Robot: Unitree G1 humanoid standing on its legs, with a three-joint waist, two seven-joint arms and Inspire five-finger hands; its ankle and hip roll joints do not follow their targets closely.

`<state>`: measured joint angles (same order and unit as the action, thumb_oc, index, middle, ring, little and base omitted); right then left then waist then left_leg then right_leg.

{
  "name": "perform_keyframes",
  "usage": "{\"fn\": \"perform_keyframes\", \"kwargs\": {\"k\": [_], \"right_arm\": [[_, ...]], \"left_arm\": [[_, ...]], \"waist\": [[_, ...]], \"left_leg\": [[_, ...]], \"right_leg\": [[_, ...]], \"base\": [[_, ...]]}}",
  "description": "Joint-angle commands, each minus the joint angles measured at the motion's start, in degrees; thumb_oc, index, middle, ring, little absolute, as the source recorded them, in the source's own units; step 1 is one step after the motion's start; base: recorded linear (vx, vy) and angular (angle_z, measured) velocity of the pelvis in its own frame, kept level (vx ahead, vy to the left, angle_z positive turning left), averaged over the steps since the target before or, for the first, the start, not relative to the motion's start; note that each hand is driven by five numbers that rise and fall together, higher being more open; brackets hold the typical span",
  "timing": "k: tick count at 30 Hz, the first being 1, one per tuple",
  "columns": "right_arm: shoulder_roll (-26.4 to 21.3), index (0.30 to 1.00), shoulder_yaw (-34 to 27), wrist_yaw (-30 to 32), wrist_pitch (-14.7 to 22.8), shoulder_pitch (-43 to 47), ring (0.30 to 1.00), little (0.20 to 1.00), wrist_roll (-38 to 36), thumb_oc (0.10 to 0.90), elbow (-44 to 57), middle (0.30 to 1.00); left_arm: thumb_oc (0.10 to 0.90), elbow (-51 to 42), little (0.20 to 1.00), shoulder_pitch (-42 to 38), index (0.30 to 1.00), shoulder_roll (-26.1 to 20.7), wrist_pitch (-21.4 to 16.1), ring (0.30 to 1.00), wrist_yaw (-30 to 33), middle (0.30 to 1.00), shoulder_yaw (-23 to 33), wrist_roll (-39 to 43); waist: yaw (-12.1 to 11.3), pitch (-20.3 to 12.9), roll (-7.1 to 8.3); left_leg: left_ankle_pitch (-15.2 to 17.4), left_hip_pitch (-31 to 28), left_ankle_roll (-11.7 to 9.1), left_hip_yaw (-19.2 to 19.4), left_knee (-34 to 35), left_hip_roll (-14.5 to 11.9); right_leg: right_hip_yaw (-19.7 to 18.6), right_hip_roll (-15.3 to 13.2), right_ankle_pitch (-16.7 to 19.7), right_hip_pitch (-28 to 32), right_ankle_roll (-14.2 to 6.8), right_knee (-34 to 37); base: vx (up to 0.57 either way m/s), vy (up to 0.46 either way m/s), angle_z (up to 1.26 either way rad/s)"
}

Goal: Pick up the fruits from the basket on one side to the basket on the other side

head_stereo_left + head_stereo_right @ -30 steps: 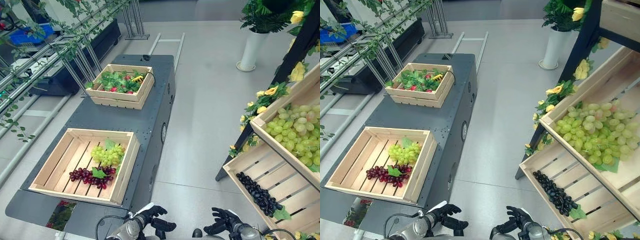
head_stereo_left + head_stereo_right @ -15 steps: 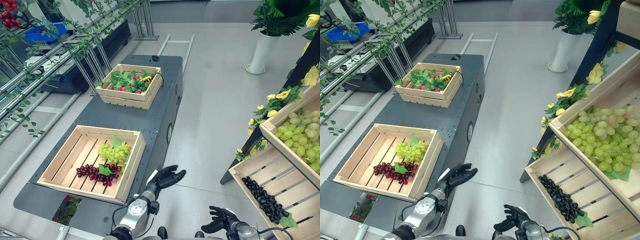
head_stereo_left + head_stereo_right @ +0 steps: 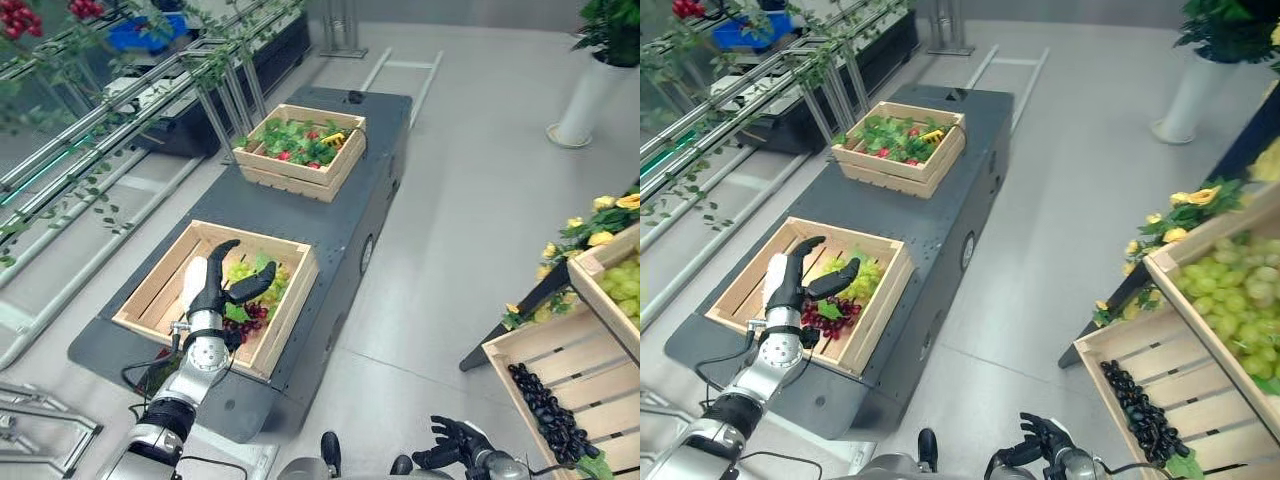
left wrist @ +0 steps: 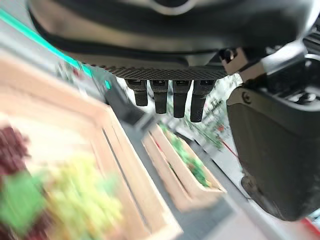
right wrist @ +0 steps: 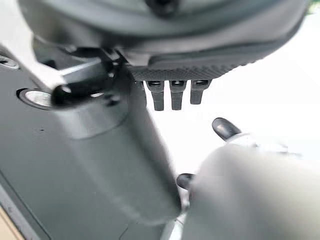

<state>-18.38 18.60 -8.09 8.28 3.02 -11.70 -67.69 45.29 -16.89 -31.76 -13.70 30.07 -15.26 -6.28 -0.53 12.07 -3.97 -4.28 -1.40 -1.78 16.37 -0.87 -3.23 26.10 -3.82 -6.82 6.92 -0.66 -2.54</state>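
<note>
Hovering spread-fingered and empty over the near crate [image 3: 150, 300], the left hand [image 3: 215, 290] risks snagging only loose berries of the green grapes [image 3: 250, 283] and red grapes [image 3: 248, 318] below, while the right hand [image 3: 455, 445] idles low, fingers relaxed.

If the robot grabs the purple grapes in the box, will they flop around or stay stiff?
The purple grapes would probably flop: they are many small berries in one loose bunch. Some may slip through, since the open left hand above them has gaps between its fingers. They look light.
</note>
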Motion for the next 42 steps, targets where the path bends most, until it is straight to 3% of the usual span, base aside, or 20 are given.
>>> {"fn": "perform_keyframes", "kwargs": {"k": [1, 4, 7, 8, 13, 19, 21, 27, 33, 39, 42], "right_arm": [[-1.57, 0.900, -1.30, 0.81, 2.88, -1.28, 0.900, 0.900, -0.34, 0.800, -0.10, 0.900], [-2.35, 0.900, -1.18, 0.41, 3.27, -1.10, 0.900, 0.900, -0.48, 0.800, 0.32, 0.900], [-3.61, 0.900, -0.31, 0.03, 5.00, 1.04, 0.900, 0.900, -2.17, 0.800, 1.23, 0.900], [-4.38, 0.900, 0.84, 0.08, 6.32, 3.00, 0.900, 0.900, -4.05, 0.800, 2.42, 0.900], [-6.05, 0.900, 3.20, 1.60, 9.19, 7.28, 0.900, 0.900, -7.24, 0.800, 5.06, 0.900], [-8.33, 0.900, 3.84, 1.64, 10.03, 9.09, 0.900, 0.900, -6.90, 0.800, 6.45, 0.900], [-9.40, 0.900, 3.98, 1.63, 9.88, 9.96, 0.900, 0.900, -7.16, 0.800, 7.11, 0.900], [-11.26, 0.900, 3.83, 0.80, 9.88, 10.75, 0.900, 0.900, -7.30, 0.800, 7.34, 0.900], [-12.54, 0.900, 3.94, -0.23, 10.33, 11.04, 0.900, 0.900, -7.45, 0.800, 8.36, 0.900], [-13.39, 0.900, 3.94, -0.82, 10.47, 11.50, 0.900, 0.900, -7.98, 0.800, 9.31, 0.900], [-13.70, 0.900, 3.92, -0.86, 10.39, 11.69, 0.900, 0.900, -8.75, 0.800, 10.09, 0.900]], "left_arm": [[0.800, 0.74, 0.900, -7.67, 0.900, -6.89, 1.05, 0.900, 7.32, 0.900, 6.44, -2.71], [0.800, 1.64, 0.900, -8.01, 0.900, -8.55, 2.97, 0.900, 9.17, 0.900, 7.19, -2.69], [0.800, 2.74, 0.900, -10.32, 0.900, -11.13, 6.14, 0.900, 9.72, 0.900, 6.20, -4.38], [0.800, 3.58, 0.900, -12.52, 0.900, -13.22, 7.28, 0.900, 10.02, 0.900, 4.89, -5.91], [0.800, 5.66, 0.900, -20.32, 0.900, -20.09, 11.41, 0.900, 10.18, 0.900, -0.77, -10.92], [0.800, 8.36, 0.900, -27.56, 0.900, -24.89, 14.86, 0.900, 11.14, 0.900, -5.53, -13.19], [0.800, 9.62, 0.900, -31.40, 0.900, -27.06, 16.88, 0.900, 10.89, 0.900, -9.70, -16.85], [0.800, 11.11, 0.900, -36.90, 0.900, -29.72, 20.31, 0.900, 9.54, 0.900, -16.36, -21.01], [0.800, 10.98, 0.900, -40.19, 0.900, -31.73, 20.49, 0.900, 3.84, 0.900, -22.84, -27.63], [0.800, 10.53, 0.900, -41.39, 0.900, -32.56, 19.39, 0.900, 0.13, 0.900, -25.84, -30.88], [0.800, 10.67, 0.900, -42.47, 0.900, -32.73, 20.57, 0.900, -0.07, 0.900, -26.90, -31.62]], "waist": [[0.76, 0.14, 1.99], [0.75, 0.87, 1.76], [0.48, 3.99, 1.73], [0.35, 6.71, 2.19], [0.33, 12.74, 3.46], [0.51, 15.87, 5.67], [0.51, 17.12, 6.66], [0.43, 17.72, 7.88], [0.46, 17.72, 8.24], [0.37, 17.72, 8.40], [0.37, 17.72, 8.65]], "left_leg": [[9.68, 1.50, -0.47, 0.76, -6.79, -0.12], [10.68, 2.92, -0.36, 0.83, -9.40, -0.11], [11.88, 7.54, -0.23, 1.01, -15.16, -0.71], [12.71, 11.09, 0.15, 1.43, -19.61, -1.84], [16.68, 21.72, 2.20, 1.84, -32.44, -5.21], [21.23, 30.02, 4.39, 1.19, -42.74, -6.86], [22.85, 32.94, 4.60, 0.81, -46.67, -7.41], [24.03, 37.55, 4.41, -0.10, -49.57, -7.58], [23.22, 39.59, 3.95, -0.41, -48.45, -7.71], [23.12, 40.27, 3.99, -0.30, -47.66, -7.94], [23.19, 41.02, 4.01, -0.40, -47.72, -8.02]], "right_leg": [[-1.73, -1.31, -5.79, -0.58, 1.22, -5.80], [-1.69, -1.70, -6.62, -1.46, 1.60, -7.53], [-2.04, -2.32, -8.29, -5.01, 2.52, -12.29], [-2.36, -2.70, -9.46, -8.24, 3.18, -16.37], [-2.94, -4.71, -12.29, -19.16, 4.57, -30.19], [-3.70, -6.60, -14.91, -28.12, 5.01, -41.38], [-3.91, -7.47, -15.91, -31.60, 4.80, -45.55], [-3.91, -9.31, -16.44, -37.88, 3.65, -50.12], [-3.73, -9.81, -15.42, -40.90, 2.78, -50.10], [-3.41, -10.27, -14.81, -42.24, 2.16, -49.84], [-3.34, -10.39, -14.54, -43.16, 1.95, -50.00]], "base": [[0.13, 0.160, 0.15], [0.07, 0.170, 0.08], [-0.10, 0.169, 0.13], [-0.17, 0.117, 0.13], [-0.15, 0.144, 0.08], [-0.06, 0.124, -0.06], [-0.05, 0.109, 0.04], [-0.02, 0.086, 0.05], [-0.01, 0.064, 0.04], [0.01, 0.051, 0.06], [0.02, 0.050, 0.05]]}}
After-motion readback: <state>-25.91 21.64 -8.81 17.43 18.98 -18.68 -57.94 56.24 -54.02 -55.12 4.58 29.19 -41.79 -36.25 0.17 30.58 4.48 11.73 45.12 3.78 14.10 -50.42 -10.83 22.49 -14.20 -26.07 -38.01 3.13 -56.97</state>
